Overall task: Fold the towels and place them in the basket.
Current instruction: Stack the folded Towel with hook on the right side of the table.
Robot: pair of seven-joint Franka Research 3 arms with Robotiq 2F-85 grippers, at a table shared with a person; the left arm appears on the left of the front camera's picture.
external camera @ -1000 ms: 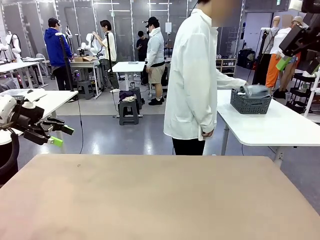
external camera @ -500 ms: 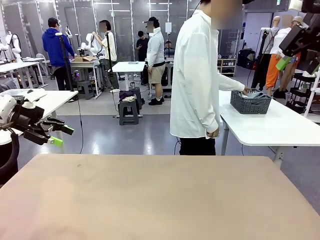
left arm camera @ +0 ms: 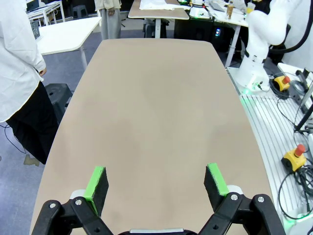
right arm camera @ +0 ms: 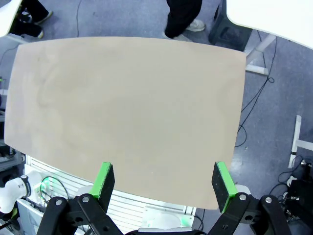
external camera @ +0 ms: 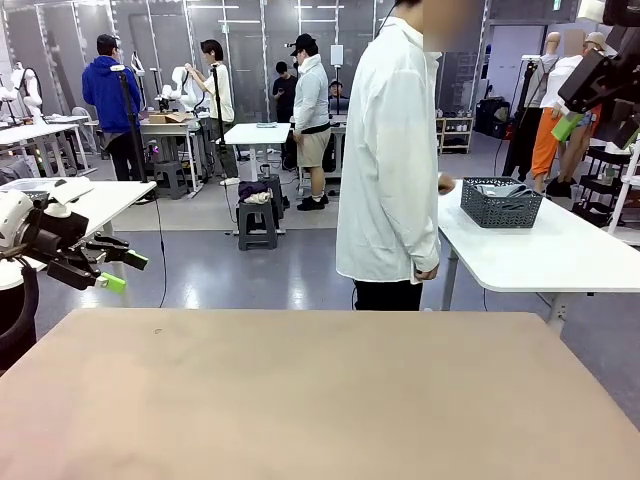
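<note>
Spanning the foreground, bare tan table (external camera: 330,390), both grippers (left arm camera: 156,182) (right arm camera: 161,182) spread apart, busy lab room behind.

Left gripper (external camera: 112,268): hanging at the left edge, fingers pointing rightward, jaws standing wide apart. Right gripper (external camera: 590,120): hanging raised at upper right, jaws likewise gaping, gripping nothing.

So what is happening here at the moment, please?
The person in a white coat stands beyond the brown table, next to a white side table. On that table sits the dark grey basket with a pale towel inside it. The person's hands are away from the basket. Both arms are idle: the left gripper and the right gripper hang open above the brown table, holding nothing.
</note>
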